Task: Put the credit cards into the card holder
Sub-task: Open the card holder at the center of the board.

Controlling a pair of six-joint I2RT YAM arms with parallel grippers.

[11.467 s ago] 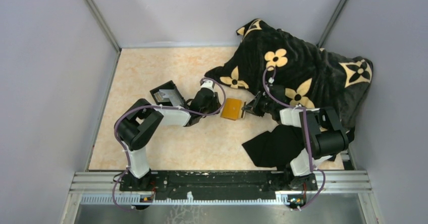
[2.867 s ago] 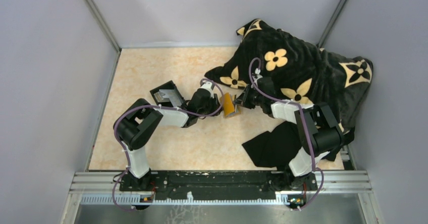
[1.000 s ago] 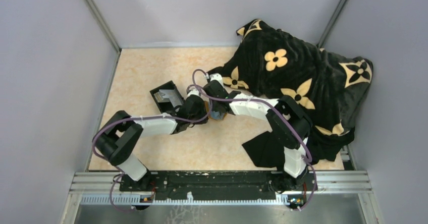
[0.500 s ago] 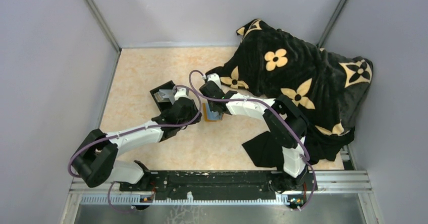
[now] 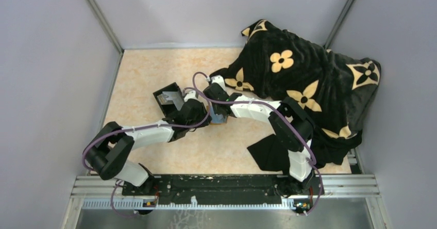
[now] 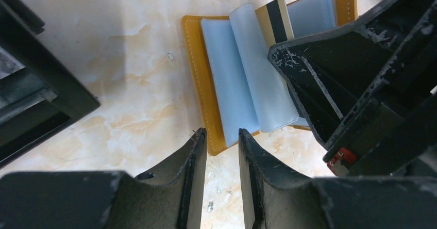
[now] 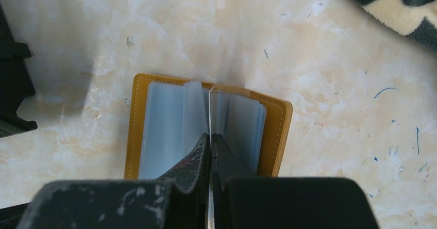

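- The card holder (image 7: 274, 136) lies open and flat on the table (image 5: 149, 74), orange cover down, clear sleeves fanned upward.
- A golden-tan credit card (image 6: 276, 20) with a black stripe stands on edge among the middle sleeves.
- The right gripper (image 7: 210, 137) is clamped on this card from above.
- The left gripper (image 6: 222, 136) sits at the holder's near edge, its jaws a narrow gap apart with nothing between them.
- A black box (image 6: 46, 95) stands near the holder.
- A black floral blanket (image 5: 304, 69) lies to the right.

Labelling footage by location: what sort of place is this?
Probably a robot lab test cell: plain grey partition walls enclose a beige marbled tabletop, with robot arms bolted to a metal rail.
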